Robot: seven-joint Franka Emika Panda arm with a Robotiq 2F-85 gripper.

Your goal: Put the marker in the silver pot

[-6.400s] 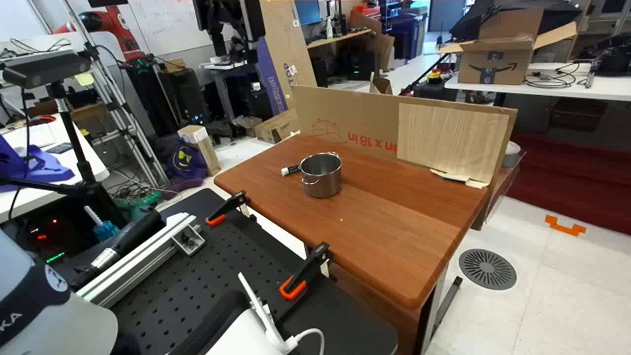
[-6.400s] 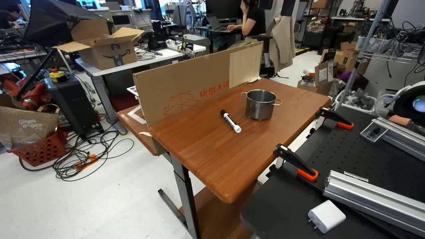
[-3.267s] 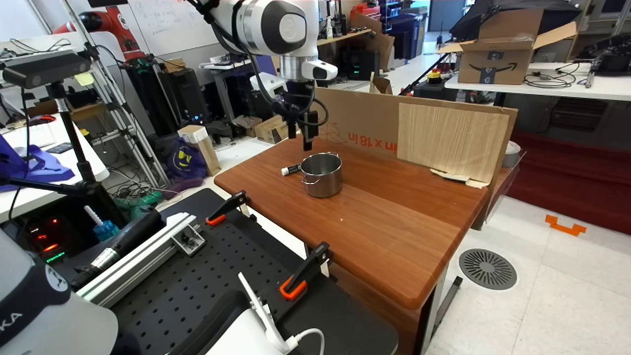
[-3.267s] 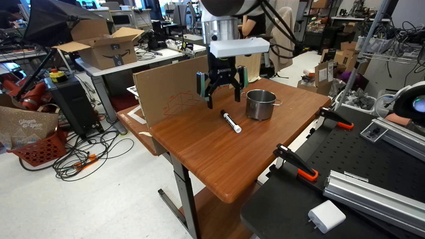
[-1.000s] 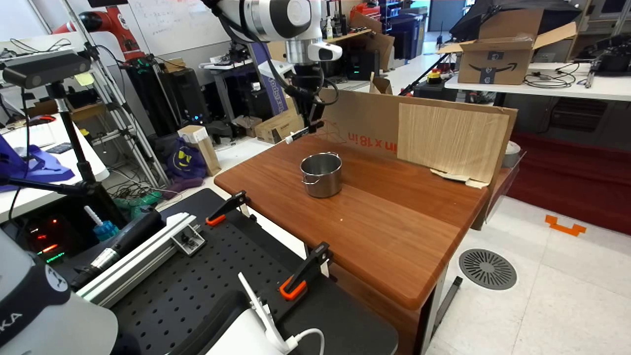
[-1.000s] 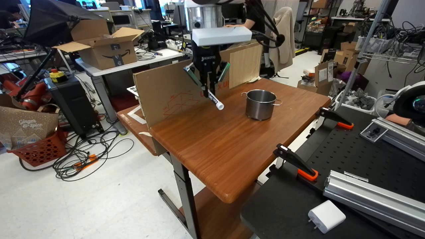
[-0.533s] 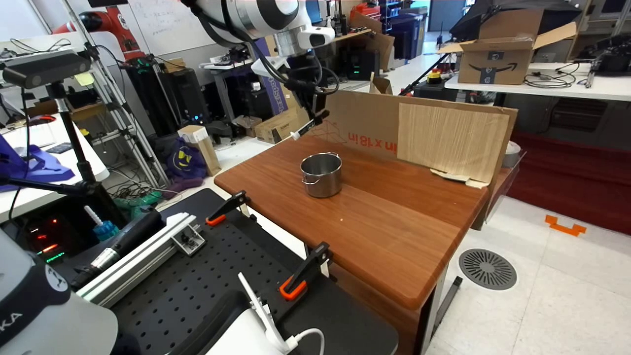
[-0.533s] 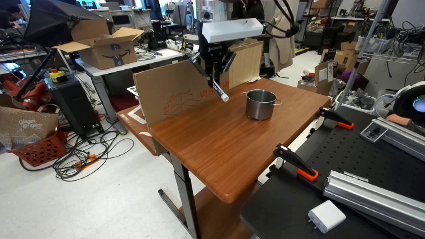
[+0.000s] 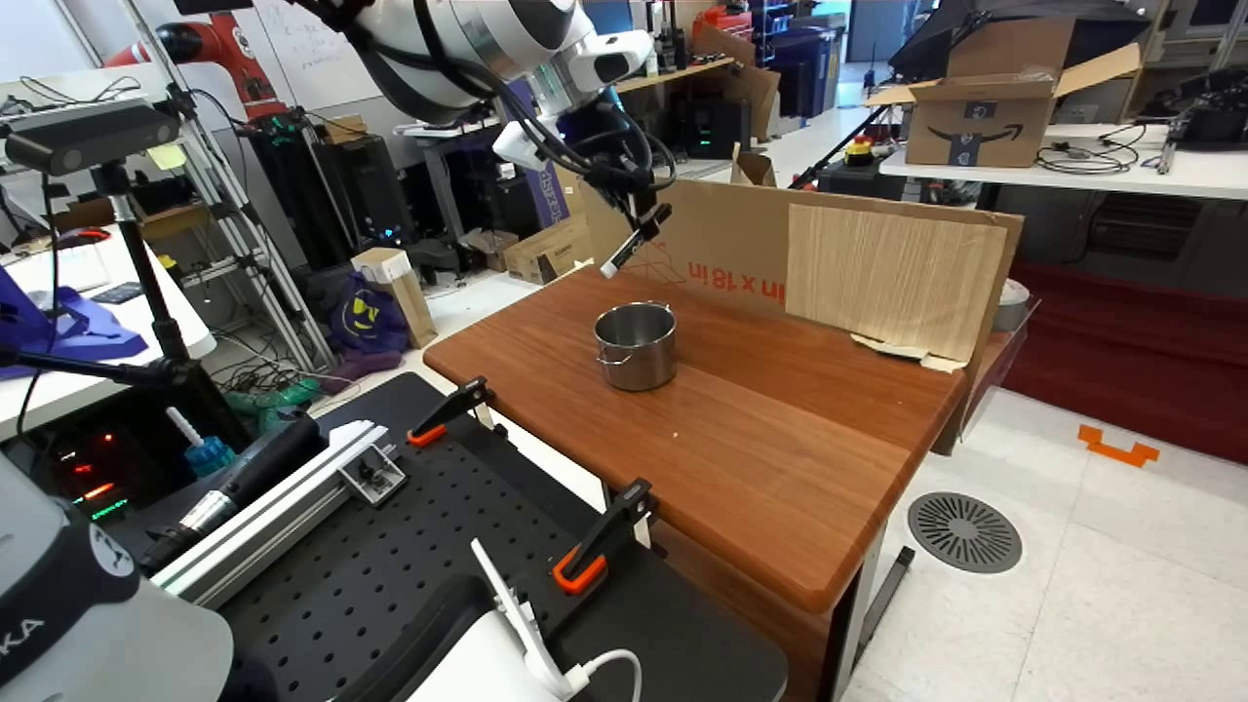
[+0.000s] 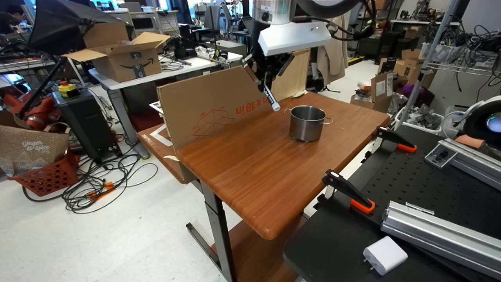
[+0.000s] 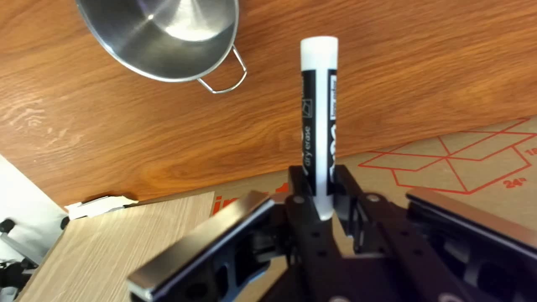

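The marker (image 11: 319,113), black and white with a white end, is pinched between the fingers of my gripper (image 11: 321,180), which is shut on it. In both exterior views the marker (image 10: 271,98) hangs tilted in the air, white end pointing down. The silver pot (image 10: 306,127) stands upright on the brown table, with thin wire handles at its sides. My gripper (image 9: 647,222) is above and beside the pot (image 9: 639,363), towards the cardboard, not over its opening. The wrist view shows part of the pot (image 11: 163,63) at upper left, apart from the marker; its far side is cut off.
A cardboard sheet (image 9: 731,239) stands upright along the table's back edge, with a wood-grain panel (image 9: 892,278) fixed to it. Black and orange clamps (image 10: 348,190) sit at the near table edge, beside a black perforated board (image 10: 422,184).
Earlier the marker lay beside the pot under my open gripper; it was then gripped and lifted. Over the last second it has moved nearer the pot, risen slightly and tilted more steeply. The pot stays put.
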